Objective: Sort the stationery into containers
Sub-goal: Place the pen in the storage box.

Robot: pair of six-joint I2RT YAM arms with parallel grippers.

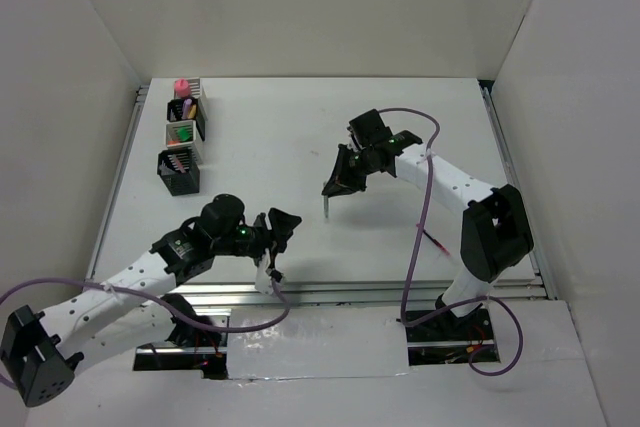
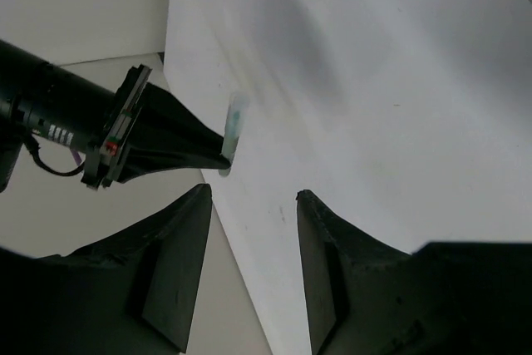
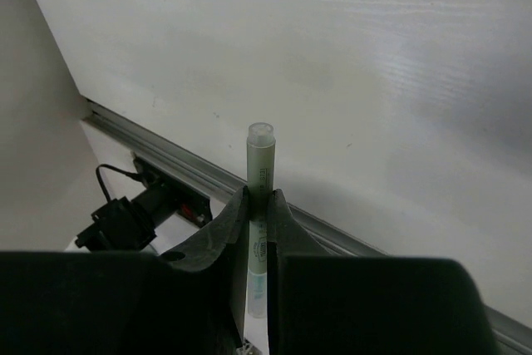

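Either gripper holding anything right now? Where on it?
Right gripper pinches a pale green pen along its barrel, one end poking past the fingertips. Left gripper is open, empty.

The left jaws stand apart in the foreground, dark and blunt, with the white surface (image 2: 374, 81) and its edge showing between them. Beyond them the black, tapered right jaws pinch a pale greenish pen (image 2: 234, 126). The pen is blurred, and whether it touches the surface is unclear.
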